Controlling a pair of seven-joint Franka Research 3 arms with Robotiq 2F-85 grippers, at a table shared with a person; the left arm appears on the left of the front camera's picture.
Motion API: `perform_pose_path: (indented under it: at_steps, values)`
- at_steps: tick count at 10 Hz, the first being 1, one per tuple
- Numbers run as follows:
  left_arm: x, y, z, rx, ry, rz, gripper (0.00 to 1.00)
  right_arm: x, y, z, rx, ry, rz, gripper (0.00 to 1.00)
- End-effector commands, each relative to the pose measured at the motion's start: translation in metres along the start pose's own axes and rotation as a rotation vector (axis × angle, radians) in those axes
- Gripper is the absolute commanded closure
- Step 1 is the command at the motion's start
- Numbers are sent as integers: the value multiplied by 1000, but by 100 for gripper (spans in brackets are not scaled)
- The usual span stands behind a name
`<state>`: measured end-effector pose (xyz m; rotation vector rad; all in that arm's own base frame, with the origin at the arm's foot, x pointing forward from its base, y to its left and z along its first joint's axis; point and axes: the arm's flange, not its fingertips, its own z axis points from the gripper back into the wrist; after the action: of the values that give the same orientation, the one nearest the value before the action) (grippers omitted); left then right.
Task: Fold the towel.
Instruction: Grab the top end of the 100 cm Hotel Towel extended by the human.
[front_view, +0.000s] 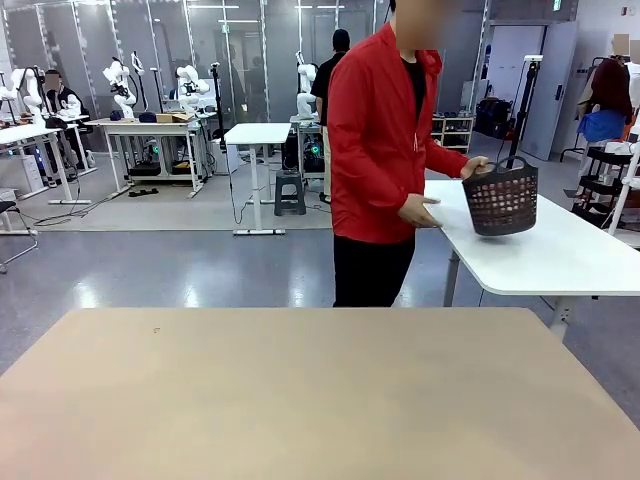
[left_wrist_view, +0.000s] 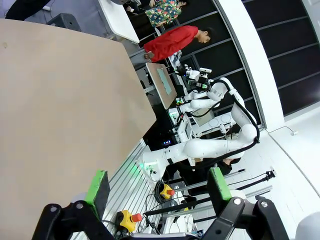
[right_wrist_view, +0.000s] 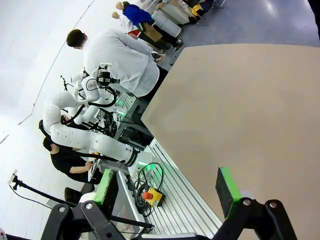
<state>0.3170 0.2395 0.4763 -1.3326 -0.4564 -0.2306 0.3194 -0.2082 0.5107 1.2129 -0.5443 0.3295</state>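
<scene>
The towel is out of view. Beyond the far edge of the beige table (front_view: 300, 390) a person in a red jacket (front_view: 375, 140) stands side-on and holds a dark perforated basket (front_view: 501, 198) by its handle on a white table (front_view: 560, 250). My left gripper (left_wrist_view: 158, 186) stands open past the beige table's (left_wrist_view: 60, 115) edge, with nothing between its green pads. My right gripper (right_wrist_view: 166, 187) is open too, empty, over the edge of the same table (right_wrist_view: 240, 115).
The white table with the basket stands to the right behind the beige one. Farther back are other white tables (front_view: 256, 135), a stool (front_view: 290, 190) and a rack (front_view: 610, 180). An emergency-stop box (right_wrist_view: 152, 196) and cables lie on the slatted base beside the table.
</scene>
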Motion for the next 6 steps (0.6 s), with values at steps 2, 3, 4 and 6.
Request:
perform_pose_path:
  at_steps: [2,3,4,6]
  values:
    - [-1,-3,1,-15,5,-17,0,0,1,0,15,-12,17,0]
    - [-1,-3,1,-15,5,-17,0,0,1,0,15,-12,17,0]
    - [-1,-3,1,-15,5,-17,0,0,1,0,15,-12,17,0]
    - [-1,-3,1,-15,5,-17,0,0,1,0,15,-12,17,0]
